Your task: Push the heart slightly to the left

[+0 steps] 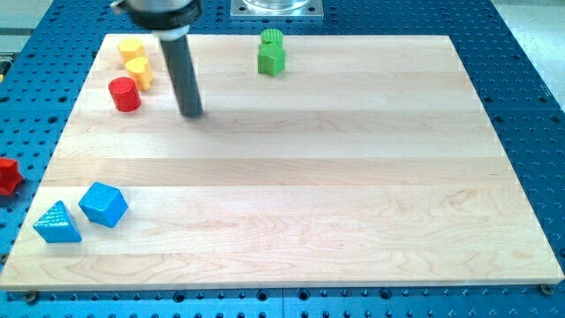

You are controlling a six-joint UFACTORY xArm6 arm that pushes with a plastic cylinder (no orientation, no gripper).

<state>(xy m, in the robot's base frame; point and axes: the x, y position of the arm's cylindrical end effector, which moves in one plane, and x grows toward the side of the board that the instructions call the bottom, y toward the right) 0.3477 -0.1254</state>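
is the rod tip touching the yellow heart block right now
Apart. The camera view shows my tip to the view's right of and a little below the yellow heart block, with bare wooden board plainly visible between them.

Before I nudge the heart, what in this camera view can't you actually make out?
- Red block: cut by the view's left edge, off the board; shape unclear.
- Yellow heart and yellow block: touching or apart, unclear.
- My tip: contact with the board not discernible.
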